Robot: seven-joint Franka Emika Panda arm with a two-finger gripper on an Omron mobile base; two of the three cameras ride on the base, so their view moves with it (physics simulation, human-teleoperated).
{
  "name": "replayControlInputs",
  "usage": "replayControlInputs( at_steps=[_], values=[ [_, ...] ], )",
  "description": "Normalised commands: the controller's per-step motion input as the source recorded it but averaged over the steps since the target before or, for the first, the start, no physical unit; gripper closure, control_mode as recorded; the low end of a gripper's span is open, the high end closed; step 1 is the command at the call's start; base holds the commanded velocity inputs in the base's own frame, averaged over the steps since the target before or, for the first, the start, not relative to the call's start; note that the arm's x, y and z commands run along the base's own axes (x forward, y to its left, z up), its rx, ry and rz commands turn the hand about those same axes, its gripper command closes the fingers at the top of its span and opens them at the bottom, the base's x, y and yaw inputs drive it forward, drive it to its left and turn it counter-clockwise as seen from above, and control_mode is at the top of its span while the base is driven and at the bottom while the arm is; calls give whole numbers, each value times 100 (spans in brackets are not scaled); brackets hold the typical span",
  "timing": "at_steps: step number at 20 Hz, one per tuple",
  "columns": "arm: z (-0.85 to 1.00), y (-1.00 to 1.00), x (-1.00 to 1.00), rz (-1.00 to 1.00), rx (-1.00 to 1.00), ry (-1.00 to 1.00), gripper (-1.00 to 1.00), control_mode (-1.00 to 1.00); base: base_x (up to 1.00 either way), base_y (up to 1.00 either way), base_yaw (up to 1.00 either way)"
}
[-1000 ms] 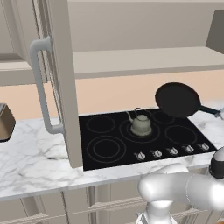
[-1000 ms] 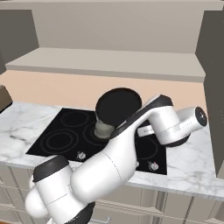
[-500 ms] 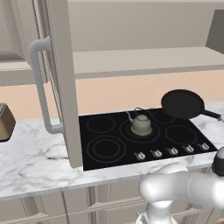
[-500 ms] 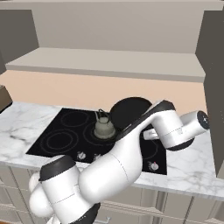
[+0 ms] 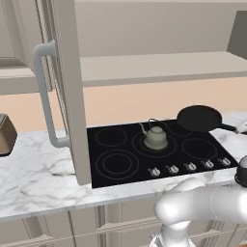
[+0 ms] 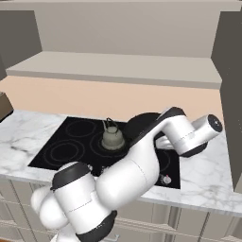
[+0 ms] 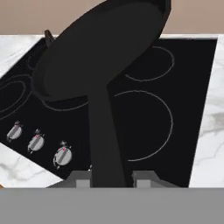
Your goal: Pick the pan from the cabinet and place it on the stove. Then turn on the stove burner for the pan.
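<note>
Gripper [image 7: 112, 177]: jaws nearly closed, clamped on handle of pan [image 7: 103, 52]; in hand view the two dark finger tips sit either side of the handle at bottom edge, both touching it. Pan: shallow, round, black, matte; long thin dark handle widening slightly toward the grip end. Hand view shows it from above/behind, bowl tilted, rim toward upper right. Pos. rel. to gripper: bowl extends straight out ahead of the finger tips, handle running back between them. Left base view: pan [image 5: 199, 118] held above rear right part of stove [image 5: 120, 166], handle pointing right toward counter edge; whether base touches the glass, cannot tell. Right base view: pan [image 6: 137, 126] mostly hidden behind white forearm, just right of kettle [image 6: 113, 137]. Stove: flat black glass, thin grey ring outlines, row of small silver knobs [image 7: 37, 143] along front edge. Kettle [image 5: 156, 137]: grey-green, upright, centre ring, near pan but apart. Cabinet [image 5: 144, 67]: beige, door [image 5: 65, 91] swung open at left w/ long curved bar handle; plain shelf inside. Counter [image 5: 38, 178]: white marble. Toaster-like brown item [image 5: 6, 135] at far left.
</note>
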Motion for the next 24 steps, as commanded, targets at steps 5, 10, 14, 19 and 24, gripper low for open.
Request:
replayControlInputs(
  at_steps=[5,10,14,19,24],
  values=[
    [-18,-1,35,0,0,9,100,-100,0,0,0],
    [-23,0,36,0,0,8,100,-100,0,0,0],
    [-28,-2,38,0,0,5,100,-100,0,0,0],
    [-30,0,43,0,0,3,100,-100,0,0,0],
    [-24,0,43,0,0,2,100,-100,0,0,0]
  ],
)
